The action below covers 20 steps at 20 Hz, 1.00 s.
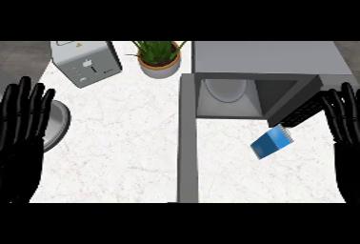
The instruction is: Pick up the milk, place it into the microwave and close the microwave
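Both hands, left (25,121) and right (342,116), show straight fingers holding nothing.

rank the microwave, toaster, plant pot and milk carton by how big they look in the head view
1. microwave
2. toaster
3. plant pot
4. milk carton, though it looks close to the pot in size

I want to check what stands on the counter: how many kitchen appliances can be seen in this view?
2. The toaster stands at the counter's far left corner, beside the potted plant. The microwave stands at the far right, its door swung open toward the robot. Others may lie outside the view.
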Each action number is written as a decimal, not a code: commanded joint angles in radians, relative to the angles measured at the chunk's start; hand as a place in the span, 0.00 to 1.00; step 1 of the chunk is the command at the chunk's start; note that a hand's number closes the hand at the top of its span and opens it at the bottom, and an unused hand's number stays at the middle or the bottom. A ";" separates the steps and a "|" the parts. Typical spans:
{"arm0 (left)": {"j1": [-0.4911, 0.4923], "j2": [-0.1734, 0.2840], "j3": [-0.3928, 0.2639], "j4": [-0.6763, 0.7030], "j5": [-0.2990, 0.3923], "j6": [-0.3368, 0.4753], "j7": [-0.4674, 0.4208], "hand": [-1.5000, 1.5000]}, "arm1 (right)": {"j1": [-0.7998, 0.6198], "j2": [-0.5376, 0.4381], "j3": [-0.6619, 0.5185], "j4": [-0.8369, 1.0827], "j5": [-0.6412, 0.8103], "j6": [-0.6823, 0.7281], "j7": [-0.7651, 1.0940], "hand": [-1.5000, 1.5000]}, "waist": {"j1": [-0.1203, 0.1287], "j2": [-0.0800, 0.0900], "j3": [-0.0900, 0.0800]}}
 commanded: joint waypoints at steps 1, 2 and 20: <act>-0.065 0.019 0.045 0.047 0.024 -0.019 0.015 0.00 | -0.096 0.016 0.039 -0.019 0.031 -0.028 0.090 0.00 | -0.017 0.006 0.005; -0.064 0.026 0.070 0.074 0.051 -0.038 -0.021 0.00 | -0.034 0.055 0.126 0.011 0.134 -0.046 0.015 0.00 | -0.017 0.006 0.005; 0.185 0.013 0.168 -0.036 0.249 -0.188 0.035 0.00 | 0.060 0.080 0.240 -0.068 -0.066 0.024 0.095 0.00 | -0.014 0.005 0.005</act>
